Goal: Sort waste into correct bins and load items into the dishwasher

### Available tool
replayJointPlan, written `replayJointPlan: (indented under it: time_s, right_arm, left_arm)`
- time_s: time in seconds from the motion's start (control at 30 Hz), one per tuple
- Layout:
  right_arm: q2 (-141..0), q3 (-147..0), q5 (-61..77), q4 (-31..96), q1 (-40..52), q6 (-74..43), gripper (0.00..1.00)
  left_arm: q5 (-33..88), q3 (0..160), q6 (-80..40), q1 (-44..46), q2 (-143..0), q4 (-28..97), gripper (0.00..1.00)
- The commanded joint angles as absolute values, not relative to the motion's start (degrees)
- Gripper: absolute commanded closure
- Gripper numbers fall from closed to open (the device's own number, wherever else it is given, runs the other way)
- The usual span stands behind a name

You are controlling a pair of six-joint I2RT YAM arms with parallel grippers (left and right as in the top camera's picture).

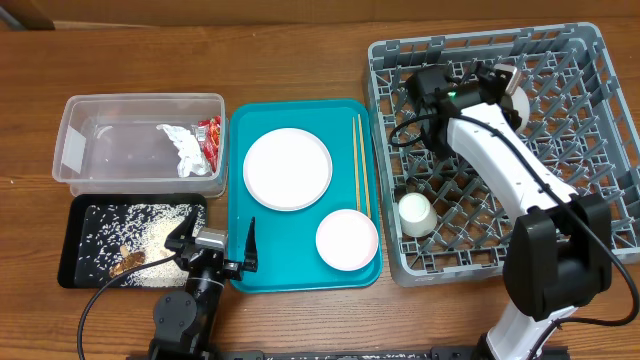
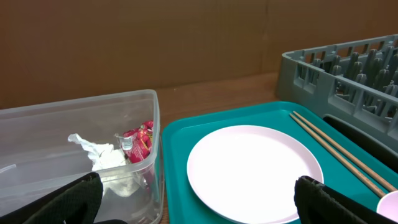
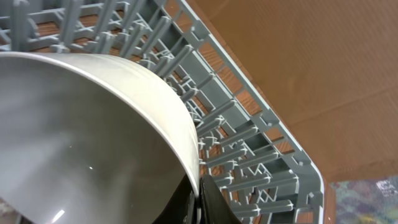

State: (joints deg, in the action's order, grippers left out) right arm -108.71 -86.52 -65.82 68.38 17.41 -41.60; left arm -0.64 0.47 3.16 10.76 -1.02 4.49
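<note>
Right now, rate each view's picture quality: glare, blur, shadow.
Overhead: evenly lit, sharp, soft shadows only. Left wrist: plate crisp, left gripper's fingers dark and soft-edged in the bottom corners. Right wrist: whitish bowl looms close and shaded, tiny glints; dish rack behind is sharp.

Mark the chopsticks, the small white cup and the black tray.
chopsticks (image 1: 361,165): overhead view, midway along the pair, on the teal tray.
small white cup (image 1: 415,213): overhead view, centre of its visible top, in the grey rack.
black tray (image 1: 66,245): overhead view, its left rim.
</note>
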Motion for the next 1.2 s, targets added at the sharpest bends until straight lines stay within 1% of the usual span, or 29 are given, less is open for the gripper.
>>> replayJointPlan:
  time_s: [0.0,0.43,0.6,0.67,0.77,0.83,0.93,1.03,1.07,1.13,1.17]
  right_arm:
    - [-109.2,-85.2,-65.1,68.4,18.7,-42.3,0.96]
    - [-111.2,-84.9,-63.6,72.6,25.2,-42.3,0.96]
    - [-111.2,-86.6,-54.6,73.5,27.4,-42.2,0.95]
    - [-111.2,-87.8,-50.8,73.6,27.7,-42.2,0.85]
    - [-111.2,-89.0,-49.5,73.3,27.7,-42.2,0.83]
    - [-111.2,-89.8,-48.8,73.2,27.7,-42.2,0.78]
    - [-111.0,-92.5,-45.8,74.1,27.7,-42.0,0.73]
    - [-109.8,-96.1,-40.3,75.6,27.7,-42.0,0.65]
    - [-109.2,-97.0,-38.3,76.0,27.7,-42.0,0.60]
    - [-107.8,-99.1,-33.7,77.0,27.7,-42.0,0.48]
    - [-107.1,-100.1,-31.7,77.5,27.7,-42.0,0.35]
  left_arm:
    - [0.0,0.3,2.6,10.9,-0.7,4.5,0.00]
    - [0.0,0.3,2.6,10.9,-0.8,4.5,0.00]
    - [0.0,0.3,2.6,10.9,-0.8,4.5,0.00]
    - [0.0,0.3,2.6,10.9,-0.8,4.5,0.00]
    - [0.0,0.3,2.6,10.9,-0.8,4.5,0.00]
    - [0.0,0.3,2.6,10.9,-0.8,4.5,0.00]
    - [0.0,0.3,2.6,10.9,-0.8,4.5,0.00]
    - [0.0,0.3,2.6,10.9,-0.8,4.5,0.00]
    - [0.0,0.3,2.6,10.9,-0.8,4.5,0.00]
    - [0.0,0.3,2.6,10.9,-0.8,4.5,0.00]
    - [0.0,0.3,2.6,10.9,-0.8,4.5,0.00]
